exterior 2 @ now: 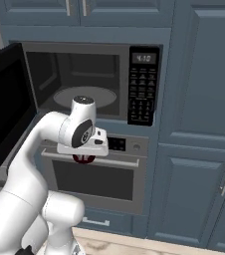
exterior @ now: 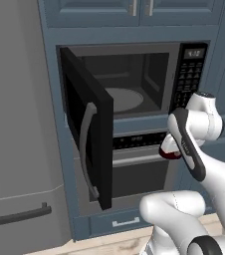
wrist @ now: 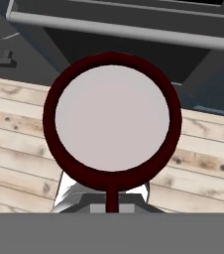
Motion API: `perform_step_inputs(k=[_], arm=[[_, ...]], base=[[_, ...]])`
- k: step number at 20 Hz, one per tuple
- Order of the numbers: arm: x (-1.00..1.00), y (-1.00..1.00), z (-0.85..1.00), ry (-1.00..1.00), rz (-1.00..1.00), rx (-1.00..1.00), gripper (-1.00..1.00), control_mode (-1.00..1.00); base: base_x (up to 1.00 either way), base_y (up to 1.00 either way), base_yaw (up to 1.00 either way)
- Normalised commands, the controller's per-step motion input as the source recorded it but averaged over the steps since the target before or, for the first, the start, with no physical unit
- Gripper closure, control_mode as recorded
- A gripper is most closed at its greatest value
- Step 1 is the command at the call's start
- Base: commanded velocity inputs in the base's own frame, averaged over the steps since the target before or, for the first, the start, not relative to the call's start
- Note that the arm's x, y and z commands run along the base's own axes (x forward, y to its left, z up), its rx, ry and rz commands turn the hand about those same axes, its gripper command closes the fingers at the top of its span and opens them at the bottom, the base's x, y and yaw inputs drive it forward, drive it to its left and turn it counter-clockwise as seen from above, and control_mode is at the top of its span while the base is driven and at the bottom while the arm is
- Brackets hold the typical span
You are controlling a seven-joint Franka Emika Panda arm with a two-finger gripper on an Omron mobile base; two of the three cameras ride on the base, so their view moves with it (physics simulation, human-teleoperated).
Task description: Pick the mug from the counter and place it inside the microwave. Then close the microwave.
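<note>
Your two-finger gripper [exterior 2: 86,155] is closed on the small dark red mug with white inside [wrist: 112,120], and the open black-and-steel microwave [exterior 2: 92,82] lies above and ahead of it, so you must lift first.

Microwave [exterior 2: 92,82] display [exterior 2: 143,58] shows digits, roughly "4:10"; keypad [exterior 2: 142,94] labels too small to read.

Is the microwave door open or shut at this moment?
Open. The microwave door is swung out to the left, and the bare turntable shows inside.
</note>
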Motion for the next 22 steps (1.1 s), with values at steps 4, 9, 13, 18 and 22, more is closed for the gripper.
perform_step_inputs(k=[4,9,13,18,22], arm=[[0.0,0.0,0.0,0.0,0.0,0.0,1.0,1.0],[0.0,0.0,0.0,0.0,0.0,0.0,1.0,-1.0],[0.0,0.16,0.01,0.0,0.0,0.0,1.0,-1.0],[0.02,0.46,0.05,0.0,0.04,-0.03,1.0,-1.0],[0.26,0.51,0.0,0.0,0.06,-0.07,1.0,-1.0]], base=[[0.0,0.0,0.0],[0.0,0.0,0.0],[0.0,0.0,0.0],[0.0,0.0,0.0],[0.0,0.0,0.0]])
